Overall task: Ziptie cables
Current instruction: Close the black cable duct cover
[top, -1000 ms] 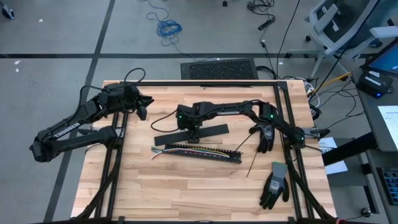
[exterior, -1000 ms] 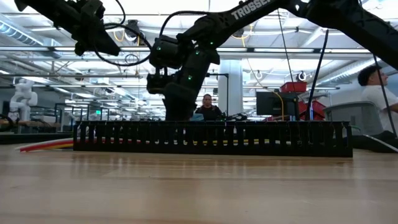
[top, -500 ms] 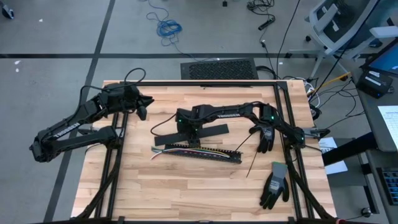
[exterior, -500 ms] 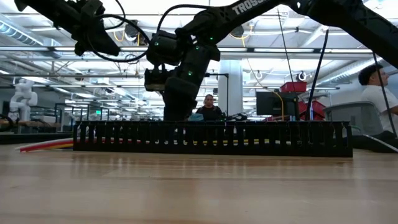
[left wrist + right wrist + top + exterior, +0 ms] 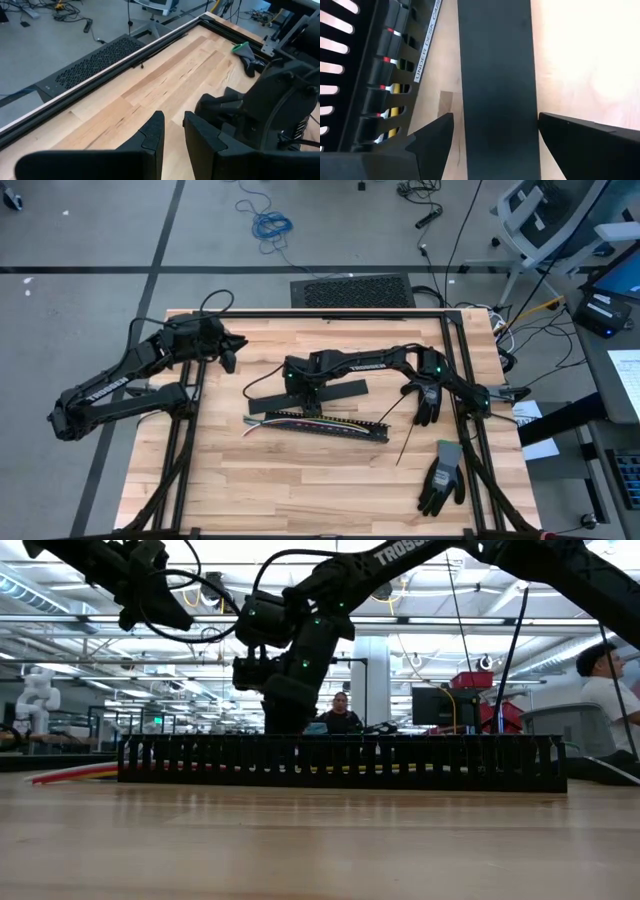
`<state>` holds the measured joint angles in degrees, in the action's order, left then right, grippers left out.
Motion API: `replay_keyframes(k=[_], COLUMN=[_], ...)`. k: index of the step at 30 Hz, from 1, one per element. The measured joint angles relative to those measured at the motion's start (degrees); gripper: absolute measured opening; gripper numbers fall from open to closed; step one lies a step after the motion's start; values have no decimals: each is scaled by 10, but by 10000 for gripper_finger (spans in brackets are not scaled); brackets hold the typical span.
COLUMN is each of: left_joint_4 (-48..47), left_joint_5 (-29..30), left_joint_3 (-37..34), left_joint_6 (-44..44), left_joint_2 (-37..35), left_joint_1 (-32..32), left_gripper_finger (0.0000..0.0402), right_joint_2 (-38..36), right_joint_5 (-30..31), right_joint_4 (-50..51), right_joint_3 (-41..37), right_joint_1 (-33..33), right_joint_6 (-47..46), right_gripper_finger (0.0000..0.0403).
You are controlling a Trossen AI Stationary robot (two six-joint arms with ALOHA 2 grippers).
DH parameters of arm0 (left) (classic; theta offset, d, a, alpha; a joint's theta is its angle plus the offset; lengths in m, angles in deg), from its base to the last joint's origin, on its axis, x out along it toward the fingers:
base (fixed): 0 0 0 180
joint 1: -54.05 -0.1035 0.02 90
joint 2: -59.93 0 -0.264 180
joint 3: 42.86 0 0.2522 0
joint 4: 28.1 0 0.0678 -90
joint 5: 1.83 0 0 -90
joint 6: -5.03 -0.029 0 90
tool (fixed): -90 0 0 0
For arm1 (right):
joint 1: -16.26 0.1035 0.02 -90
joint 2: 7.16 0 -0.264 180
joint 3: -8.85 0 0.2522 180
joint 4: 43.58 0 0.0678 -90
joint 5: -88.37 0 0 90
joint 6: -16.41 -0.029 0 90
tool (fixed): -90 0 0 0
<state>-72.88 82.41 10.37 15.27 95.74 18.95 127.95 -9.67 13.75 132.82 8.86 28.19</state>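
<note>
Your right gripper is down at the table's middle with its fingers spread wide on either side of a flat black strip, which looks like the cover of the slotted black cable tray; the pads stand clear of the strip's edges, so nothing is gripped. Your left gripper hangs over the table's far left corner, fingers nearly together with only a thin gap, and empty.

The cables lie inside the tray, just beside the strip, their coloured ends poking out at the tray's left end. In the right wrist view yellow and red wire shows through the slots.

By my reading you are early: the wires are laid in, but no tie is around them. A thin black zip-tie lies loose right of the tray, untouched. Closing the tray and tying are both left to do
</note>
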Motion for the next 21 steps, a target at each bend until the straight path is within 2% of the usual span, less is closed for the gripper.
replay_keyframes(k=[12,14,18,21], left_joint_4=[0,0,0,0], left_joint_5=[-1,-1,-1,-1], left_joint_3=[0,0,0,0], left_joint_6=[0,-1,-3,-5], left_joint_2=[0,0,0,0], left_joint_1=[0,0,0,0], left_gripper_finger=[71,71,71,71], right_joint_2=[34,35,34,34], right_joint_5=[19,46,68,71], right_joint_4=[11,13,32,52], right_joint_3=[-4,-4,-3,-3], right_joint_1=[-3,2,2,-2], right_joint_6=[-2,-5,-9,-15], right_gripper_finger=[277,257,180,180])
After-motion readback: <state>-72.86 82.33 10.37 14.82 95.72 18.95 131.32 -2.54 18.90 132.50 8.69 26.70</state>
